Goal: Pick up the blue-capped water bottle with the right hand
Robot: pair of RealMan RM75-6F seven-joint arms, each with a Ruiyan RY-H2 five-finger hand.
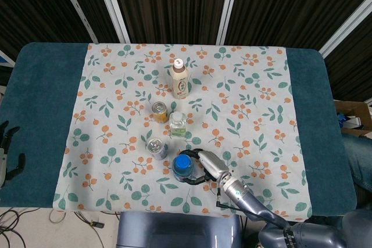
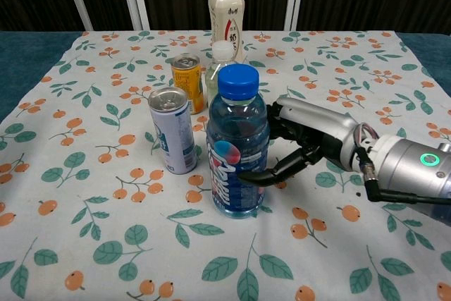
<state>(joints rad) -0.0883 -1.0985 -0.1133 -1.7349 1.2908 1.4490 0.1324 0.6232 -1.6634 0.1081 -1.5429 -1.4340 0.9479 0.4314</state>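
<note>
The blue-capped water bottle [image 1: 183, 166] [image 2: 237, 153] stands on the floral cloth near the table's front edge, clear blue with a red and white label. My right hand [image 1: 208, 166] [image 2: 310, 139] reaches in from the right and wraps round its middle. The thumb lies across the bottle's front and the other fingers curl behind it. The bottle's base rests on the cloth. My left hand [image 1: 7, 149] shows only in the head view, at the far left edge over the table's left end, holding nothing, fingers apart.
A silver can [image 1: 155, 148] [image 2: 172, 130] stands just left of the bottle. Behind it are a yellow can [image 1: 159, 111] [image 2: 187, 79], a small clear bottle [image 1: 178, 124] [image 2: 220, 61] and a tall milk-tea bottle [image 1: 181, 79] [image 2: 226, 12]. The floral cloth [image 1: 256, 97] covers the teal table.
</note>
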